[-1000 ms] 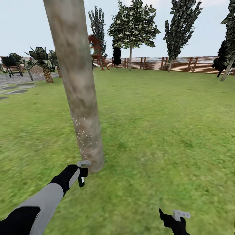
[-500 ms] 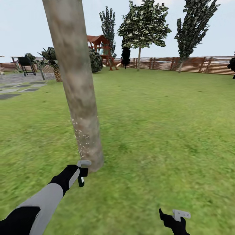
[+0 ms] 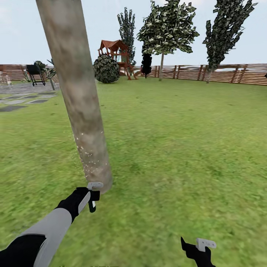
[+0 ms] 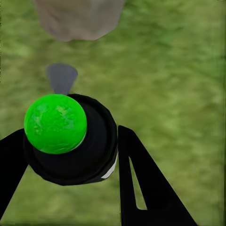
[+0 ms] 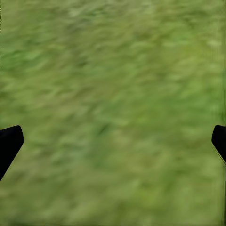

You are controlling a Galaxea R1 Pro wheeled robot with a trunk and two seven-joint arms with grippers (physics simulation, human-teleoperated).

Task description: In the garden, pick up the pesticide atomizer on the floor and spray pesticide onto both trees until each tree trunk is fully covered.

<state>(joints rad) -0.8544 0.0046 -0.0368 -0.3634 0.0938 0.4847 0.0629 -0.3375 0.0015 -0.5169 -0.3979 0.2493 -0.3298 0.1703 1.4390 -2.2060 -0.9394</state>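
Observation:
A thick, pale mottled tree trunk [image 3: 79, 104] leans across the left of the head view, and white pesticide specks [image 3: 89, 159] dot its lower part. Just in front of its base, my left gripper [image 3: 93, 196] is shut on the pesticide atomizer [image 3: 91, 205], a small black bottle. In the left wrist view the atomizer [image 4: 84, 155] shows a green top between the black fingers [image 4: 141, 183], with the trunk's foot [image 4: 77, 16] beyond it. My right gripper [image 3: 200, 246] hangs low over the grass, open, with nothing between its fingertips [image 5: 9, 141]. Another pale-trunked tree [image 3: 167, 26] stands far off by the fence.
Green lawn [image 3: 178, 141] stretches to a brown slat fence [image 3: 222, 74]. Along the far side stand a red-roofed playhouse [image 3: 115, 52], a round bush [image 3: 106, 69] and a black grill [image 3: 35, 70]. Grey stepping stones [image 3: 22, 100] lie at the left.
The whole picture has shifted, so the camera has turned: the trunk slid left in view, the background right. Both arms keep their places in the picture, the atomizer still held.

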